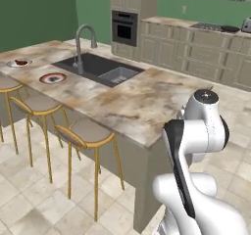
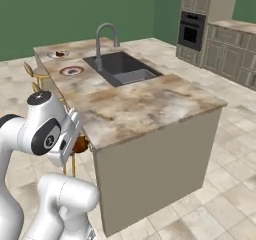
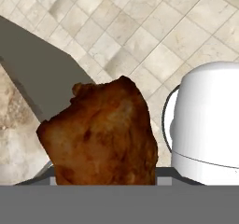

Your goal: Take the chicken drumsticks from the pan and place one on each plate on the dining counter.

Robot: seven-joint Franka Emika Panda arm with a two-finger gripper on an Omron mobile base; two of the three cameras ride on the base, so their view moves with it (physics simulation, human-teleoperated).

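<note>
The gripper [image 2: 80, 145] is closed on a chicken drumstick [image 3: 100, 134], carried beside the arm, just off the near end of the dining counter [image 1: 132, 104] and above the level of its top. In the hand view the reddish-brown meat rises from between the finger tips with its long axis running away from the hand, toward the tiled floor [image 3: 140, 27]; which end is the thick one is hard to tell, since the lower part is hidden. In the right base view only a small brown bit of it shows by the hand.

Far down the counter sit two plates. The red-rimmed plate [image 1: 52, 78] lies near the stool-side edge, left of the dark sink [image 1: 100, 68] — something dark seems to sit at its centre, too small to name. The grey-white plate [image 1: 19, 62] beyond it holds a dark brown piece, probably the other drumstick.

The near stretch of stone top is bare. Stools [image 1: 86, 133] line the counter's left edge — open floor lies on the right side.
</note>
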